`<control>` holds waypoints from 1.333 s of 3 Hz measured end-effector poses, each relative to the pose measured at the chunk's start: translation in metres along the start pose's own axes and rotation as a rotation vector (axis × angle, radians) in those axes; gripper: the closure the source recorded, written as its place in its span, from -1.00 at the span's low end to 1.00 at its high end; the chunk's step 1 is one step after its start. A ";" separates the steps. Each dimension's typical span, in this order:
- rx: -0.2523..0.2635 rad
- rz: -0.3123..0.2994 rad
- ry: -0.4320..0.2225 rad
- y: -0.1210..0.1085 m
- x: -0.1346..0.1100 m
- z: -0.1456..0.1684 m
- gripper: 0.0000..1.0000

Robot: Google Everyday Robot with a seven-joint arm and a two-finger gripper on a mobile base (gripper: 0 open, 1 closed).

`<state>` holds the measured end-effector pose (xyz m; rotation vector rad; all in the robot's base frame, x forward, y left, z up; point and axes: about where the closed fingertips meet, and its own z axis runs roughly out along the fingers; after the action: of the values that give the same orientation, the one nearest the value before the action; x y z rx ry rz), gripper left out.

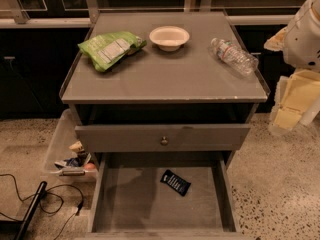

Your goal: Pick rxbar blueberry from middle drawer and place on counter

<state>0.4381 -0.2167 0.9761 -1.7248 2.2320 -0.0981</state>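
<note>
The rxbar blueberry (175, 182) is a small dark bar with white lettering. It lies flat and slanted on the grey floor of the open middle drawer (130, 204), right of centre and near the back. The counter (165, 79) is the cabinet's flat grey top. My gripper (292, 101) is at the frame's right edge, beside the counter's right side and well above and to the right of the drawer. It touches nothing of the task. The white arm (302, 34) rises above it.
On the counter lie a green snack bag (110, 49) at the back left, a white bowl (169, 37) at the back middle and a clear water bottle (233, 56) at the right. A drawer front with a round knob (164, 140) sits above the open drawer. A clear bin (62, 149) and cables (45, 199) are on the floor to the left.
</note>
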 end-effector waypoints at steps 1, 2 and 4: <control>0.001 0.000 -0.002 0.000 0.000 0.000 -1.00; -0.063 0.006 -0.015 0.021 0.009 0.034 -1.00; -0.282 0.017 -0.092 0.116 0.040 0.175 -1.00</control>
<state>0.3722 -0.1989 0.7734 -1.8058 2.2791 0.3088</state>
